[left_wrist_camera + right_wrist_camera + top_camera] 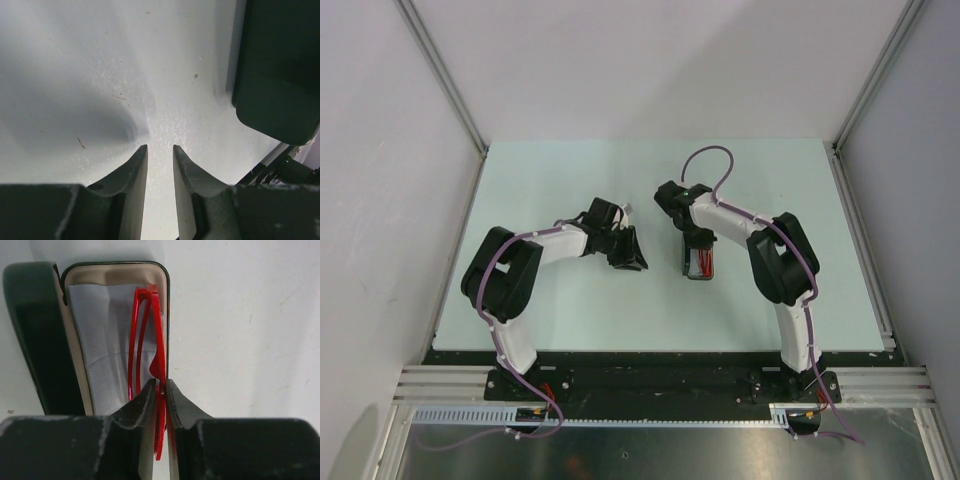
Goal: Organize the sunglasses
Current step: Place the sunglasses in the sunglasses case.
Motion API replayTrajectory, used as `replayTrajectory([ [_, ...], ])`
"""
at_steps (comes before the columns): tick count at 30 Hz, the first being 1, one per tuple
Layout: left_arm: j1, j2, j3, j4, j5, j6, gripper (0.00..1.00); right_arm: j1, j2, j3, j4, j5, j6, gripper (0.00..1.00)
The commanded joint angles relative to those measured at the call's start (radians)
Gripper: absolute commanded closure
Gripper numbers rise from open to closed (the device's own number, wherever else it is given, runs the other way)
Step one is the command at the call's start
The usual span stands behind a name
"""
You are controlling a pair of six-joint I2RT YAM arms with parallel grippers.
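Within the case (115, 274), sunglasses (159, 362) stood on edge, long axis near-far, between the near-closed jaws of the right pincer (160, 382); grip not determinable. Farther off, the left pincer (160, 147) was apart, empty.

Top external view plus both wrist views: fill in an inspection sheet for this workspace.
Surface: pale table; a few small specks and scuffs show in the left wrist view.
Job's things: red sunglasses stand on edge inside the open black case, along one long wall, on the pale blue cloth lying in it.
Clutter: nothing seen.
Grippers: left gripper is open and empty over bare table beside the case. right gripper straddles the sunglasses frame, fingers close on either side; whether it is pinching cannot be told.
Cables: a purple cable runs along each arm and loops above the right wrist.
Surroundings: pale walls, aluminium posts.
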Motion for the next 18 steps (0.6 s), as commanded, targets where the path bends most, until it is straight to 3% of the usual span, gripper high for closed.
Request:
replayTrajectory([
  [1,0.005,-0.036,0.027,-0.001,0.02,0.024,0.68,-0.004,-0.025,0.025,0.014,-0.023,0.023,0.81],
  [5,0.007,-0.036,0.027,-0.001,0.02,0.022,0.68,-0.008,-0.044,0.027,0.019,-0.038,0.021,0.71],
  [18,0.005,-0.032,0.027,-0.002,0.02,0.022,0.68,-0.015,-0.131,0.013,0.019,-0.064,0.032,0.65],
])
